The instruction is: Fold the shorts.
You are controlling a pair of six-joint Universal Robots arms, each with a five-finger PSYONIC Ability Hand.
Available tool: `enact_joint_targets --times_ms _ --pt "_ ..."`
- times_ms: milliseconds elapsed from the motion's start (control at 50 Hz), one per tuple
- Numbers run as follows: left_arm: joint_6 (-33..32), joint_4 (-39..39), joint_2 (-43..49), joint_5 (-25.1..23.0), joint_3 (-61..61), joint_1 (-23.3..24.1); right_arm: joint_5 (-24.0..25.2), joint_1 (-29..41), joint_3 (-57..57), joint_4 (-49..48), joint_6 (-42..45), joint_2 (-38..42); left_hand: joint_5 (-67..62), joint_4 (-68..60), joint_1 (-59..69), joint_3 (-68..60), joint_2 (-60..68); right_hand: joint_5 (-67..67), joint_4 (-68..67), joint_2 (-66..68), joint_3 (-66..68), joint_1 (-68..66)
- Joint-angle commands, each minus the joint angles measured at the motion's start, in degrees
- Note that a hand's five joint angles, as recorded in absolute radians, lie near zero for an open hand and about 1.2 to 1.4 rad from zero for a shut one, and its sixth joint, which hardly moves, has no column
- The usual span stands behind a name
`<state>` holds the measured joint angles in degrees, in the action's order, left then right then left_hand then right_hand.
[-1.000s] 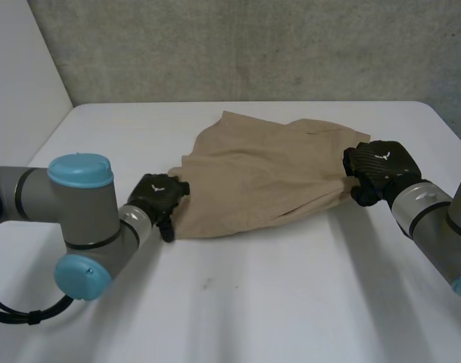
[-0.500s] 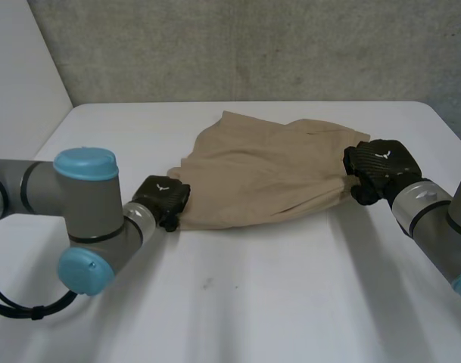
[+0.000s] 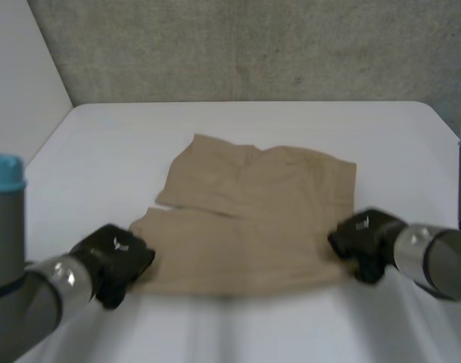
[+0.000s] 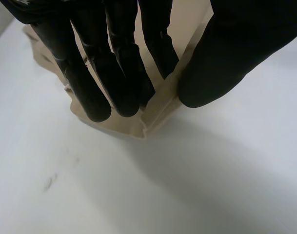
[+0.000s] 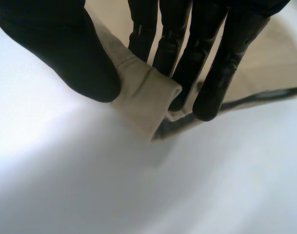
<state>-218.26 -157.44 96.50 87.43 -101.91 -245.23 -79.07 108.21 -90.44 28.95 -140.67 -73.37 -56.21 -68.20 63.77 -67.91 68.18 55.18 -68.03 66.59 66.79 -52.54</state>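
In the head view the left hand covered the near left corner of the shorts, and the right hand covered the near right corner. The left arm and the right arm ran out of view at the sides. In each wrist view the hand hid much of the shorts behind it.

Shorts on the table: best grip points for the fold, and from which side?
The two near corners, from the robot's side. The shorts lie spread flat with a straight near edge, and the layered corners can be pinched between thumb and fingers, as the left hand does at the near-left corner and the right hand at the near-right.
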Motion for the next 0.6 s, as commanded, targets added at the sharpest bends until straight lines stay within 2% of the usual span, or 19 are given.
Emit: enact_joint_targets --times_ms 20,80,160,220,280,300,440,540,600 --pt "-6.83 3.89 -12.20 0.19 -6.81 0.37 3.30 -0.63 -7.21 13.94 14.10 -5.64 -13.79 -11.80 16.23 -12.09 11.82 14.82 -11.97 13.41 13.21 -27.46" --pt "-7.01 4.07 -15.02 0.02 -6.20 0.46 6.55 -0.63 -7.48 14.12 15.78 -6.52 -13.79 -11.80 16.23 -12.09 11.82 14.82 -11.97 13.41 13.21 -27.46" --pt "-7.01 0.83 -13.54 0.02 -3.74 0.63 10.42 -1.94 -4.41 13.42 14.46 -6.61 -13.79 -11.80 16.23 -12.09 11.82 14.82 -11.97 13.41 13.21 -27.46" --pt "-7.09 -2.16 -9.33 0.19 -1.63 0.81 11.31 -2.83 -2.64 12.63 12.70 -6.53 -13.79 -11.80 16.23 -12.09 11.82 14.82 -11.97 13.41 13.21 -27.46" --pt "-5.95 -6.81 -1.25 0.37 3.72 1.25 11.75 -4.23 1.40 8.93 7.69 -5.30 -13.79 -11.80 16.23 -12.09 11.82 14.82 -11.97 13.41 13.21 -27.46" --pt "-5.86 -8.13 1.56 0.46 6.00 1.51 11.14 -4.23 4.71 3.98 4.56 -1.64 -13.79 -11.80 16.23 -12.09 11.82 14.82 -11.97 13.41 13.21 -27.46" --pt "-3.93 -14.64 17.30 1.33 21.56 4.49 7.27 -4.06 11.68 -1.26 2.25 5.59 -13.79 -11.80 16.23 -12.09 11.82 14.82 -11.97 13.41 13.21 -27.46" --pt "-4.28 -20.25 29.07 4.76 35.26 5.20 1.31 -3.79 18.26 -7.57 -1.27 12.62 -13.79 -11.80 16.23 -12.09 11.82 14.82 -11.97 13.41 13.21 -27.46" --pt "-4.81 -24.48 33.22 4.76 39.76 5.55 -1.95 -3.79 19.68 -10.30 -1.62 14.65 -13.79 -11.80 16.23 -12.09 11.82 14.82 -11.97 13.41 13.21 -27.46"
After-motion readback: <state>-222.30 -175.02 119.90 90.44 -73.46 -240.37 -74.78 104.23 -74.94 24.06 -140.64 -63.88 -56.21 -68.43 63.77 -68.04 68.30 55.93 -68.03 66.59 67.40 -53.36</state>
